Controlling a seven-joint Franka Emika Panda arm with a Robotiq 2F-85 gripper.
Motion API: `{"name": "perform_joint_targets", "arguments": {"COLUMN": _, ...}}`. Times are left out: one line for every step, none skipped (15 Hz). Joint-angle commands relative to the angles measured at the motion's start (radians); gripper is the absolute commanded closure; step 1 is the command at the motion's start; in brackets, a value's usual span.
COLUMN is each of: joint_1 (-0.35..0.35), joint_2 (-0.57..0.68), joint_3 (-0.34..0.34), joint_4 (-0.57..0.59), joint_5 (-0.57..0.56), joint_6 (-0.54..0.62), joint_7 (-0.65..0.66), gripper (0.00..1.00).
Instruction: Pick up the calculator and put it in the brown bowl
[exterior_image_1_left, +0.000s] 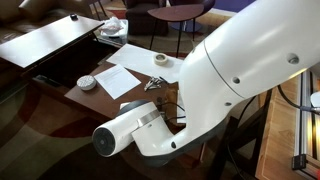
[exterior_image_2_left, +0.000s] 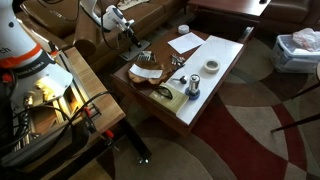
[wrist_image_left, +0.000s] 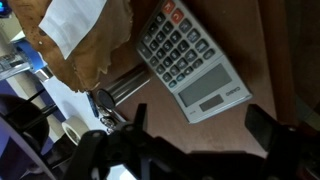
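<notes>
In the wrist view the grey calculator (wrist_image_left: 192, 62) lies flat on the brown table, keys up, display towards my fingers. My gripper (wrist_image_left: 200, 125) is open and empty, its two dark fingers spread just short of the calculator's display end. The brown bowl (wrist_image_left: 95, 55) lies right beside the calculator, with a white crumpled paper on it. In an exterior view the bowl (exterior_image_2_left: 147, 72) sits on the table's near-left part and my gripper (exterior_image_2_left: 126, 28) hovers above that end. I can make out the calculator in one exterior view; my arm hides that spot in the other.
Metal clips (wrist_image_left: 110, 98) lie by the bowl's edge. On the table are white sheets (exterior_image_2_left: 213, 82), a tape roll (exterior_image_2_left: 211, 67), a small blue-white cup (exterior_image_2_left: 192, 90) and a small white dish (exterior_image_1_left: 87, 82). A clear plastic bin (exterior_image_2_left: 297, 48) stands on the carpet beyond.
</notes>
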Motion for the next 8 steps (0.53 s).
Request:
{"name": "perform_joint_targets", "arguments": {"joint_1": -0.006, "joint_2": 0.0, "joint_3": 0.007, "joint_4": -0.053, "joint_5": -0.027, "joint_6": -0.001, "joint_7": -0.032, "gripper": 0.0}}
{"name": "perform_joint_targets", "arguments": {"joint_1": -0.028, "joint_2": 0.0, "joint_3": 0.038, "joint_4": -0.053, "joint_5": -0.011, "joint_6": -0.012, "joint_7": -0.099, "gripper": 0.0}}
{"name": "perform_joint_targets", "arguments": {"joint_1": -0.048, "joint_2": 0.001, "joint_3": 0.065, "joint_4": -0.057, "joint_5": -0.002, "joint_6": 0.004, "joint_7": -0.164, "gripper": 0.0}}
{"name": "perform_joint_targets", "arguments": {"joint_1": -0.061, "joint_2": 0.001, "joint_3": 0.082, "joint_4": -0.059, "joint_5": 0.004, "joint_6": 0.022, "joint_7": -0.212, "gripper": 0.0}}
{"name": "perform_joint_targets", "arguments": {"joint_1": -0.076, "joint_2": 0.001, "joint_3": 0.1, "joint_4": -0.059, "joint_5": 0.013, "joint_6": 0.034, "joint_7": -0.263, "gripper": 0.0}}
{"name": "perform_joint_targets", "arguments": {"joint_1": -0.093, "joint_2": 0.001, "joint_3": 0.118, "joint_4": -0.056, "joint_5": 0.025, "joint_6": 0.043, "joint_7": -0.314, "gripper": 0.0}}
{"name": "perform_joint_targets", "arguments": {"joint_1": -0.106, "joint_2": 0.0, "joint_3": 0.134, "joint_4": -0.052, "joint_5": 0.038, "joint_6": 0.054, "joint_7": -0.36, "gripper": 0.0}}
{"name": "perform_joint_targets", "arguments": {"joint_1": -0.119, "joint_2": -0.001, "joint_3": 0.146, "joint_4": -0.043, "joint_5": 0.066, "joint_6": 0.035, "joint_7": -0.389, "gripper": 0.0}}
